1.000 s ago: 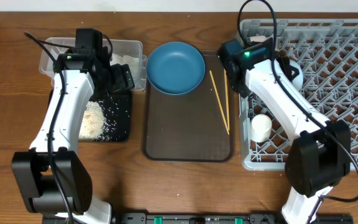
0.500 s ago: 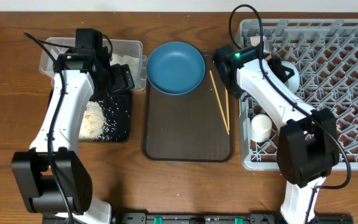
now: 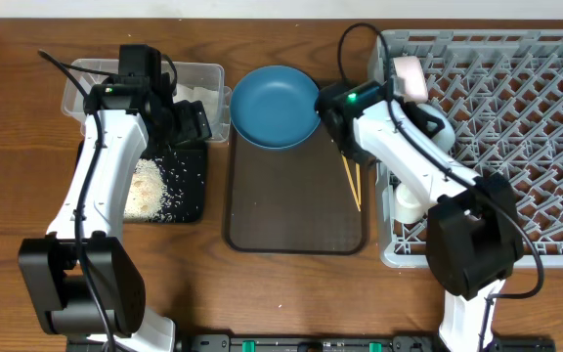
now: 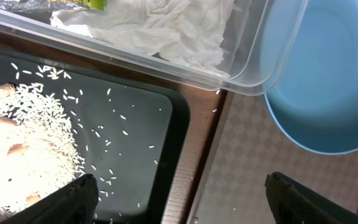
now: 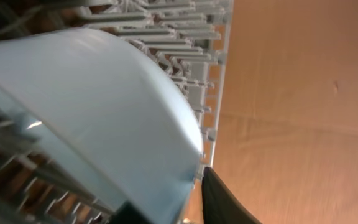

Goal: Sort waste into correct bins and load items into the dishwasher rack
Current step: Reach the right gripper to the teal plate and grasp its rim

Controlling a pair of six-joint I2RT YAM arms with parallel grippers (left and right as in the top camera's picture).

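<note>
At the far end of the brown serving tray (image 3: 291, 210) sits the dark-blue bowl (image 3: 274, 106), upright and empty, its rim just beside the rounded corner of the clear tub (image 3: 203, 73). It looks hard and smooth, with a faint sheen, so I judge it stiff, fairly weighty and slippery. I would take it by the rim, one finger inside the wall and one outside, since the round body offers nothing else to pinch.

Beside it on the same tray lie the two wooden chopsticks (image 3: 353, 186), thin, matte and nearly parallel, their far ends hidden under my right arm. I expect them to be light and rigid but ready to roll, best pinched across the middle.

The tray's floor has a fine checked texture. Left of it, the shallow black tray (image 3: 189, 186) holds a heap of loose rice (image 3: 147, 186) with stray grains scattered around it. The tub holds crumpled white tissue (image 4: 166, 28) and a sliver of yellow-green wrapper (image 4: 86, 3).

My left tool (image 4: 194, 199) hangs over the black tray's far right corner, fingers spread wide, holding nothing. My right tool (image 5: 173, 199) shows only two dark tips with a bowl's edge between them. It faces the light-blue bowl (image 5: 92, 106), which stands on edge among the pegs of the grey lattice rack (image 3: 536, 147). All of it rests on the wooden counter (image 3: 262, 293).
</note>
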